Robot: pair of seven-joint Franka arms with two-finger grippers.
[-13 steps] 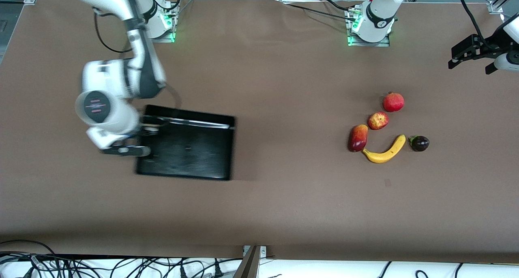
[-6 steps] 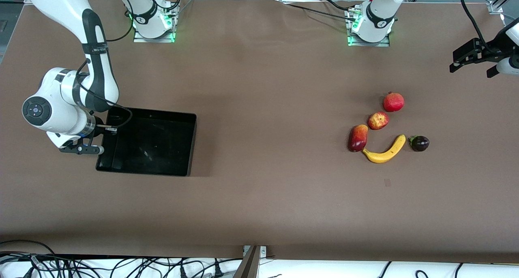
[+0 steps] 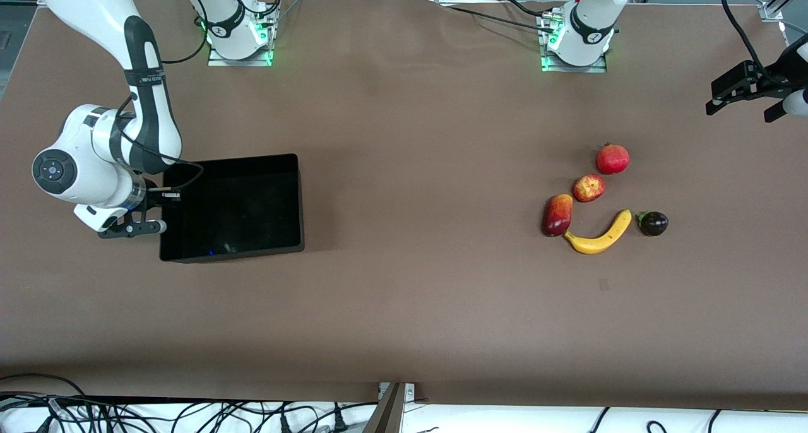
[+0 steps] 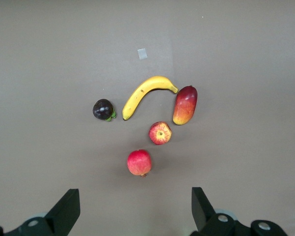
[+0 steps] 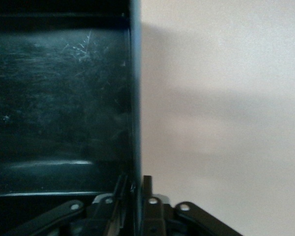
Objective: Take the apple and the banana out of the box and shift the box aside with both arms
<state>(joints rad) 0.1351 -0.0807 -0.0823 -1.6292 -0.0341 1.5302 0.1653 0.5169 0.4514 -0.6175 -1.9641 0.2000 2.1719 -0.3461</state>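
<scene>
box [image 3: 233, 209]: flat on the table at the right arm's end
right gripper [image 3: 163, 211]: fingers straddle the box's end wall
left gripper [image 4: 132, 211]: spread, high over the fruit
apple [image 3: 588, 187], banana [image 3: 600, 233]: on the table, outside the box

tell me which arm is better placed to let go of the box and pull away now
The right. Its gripper sits at the box wall, jaws straddling it, at the right arm's end of the table. The left gripper waits open above the other end near the apple and banana.
</scene>
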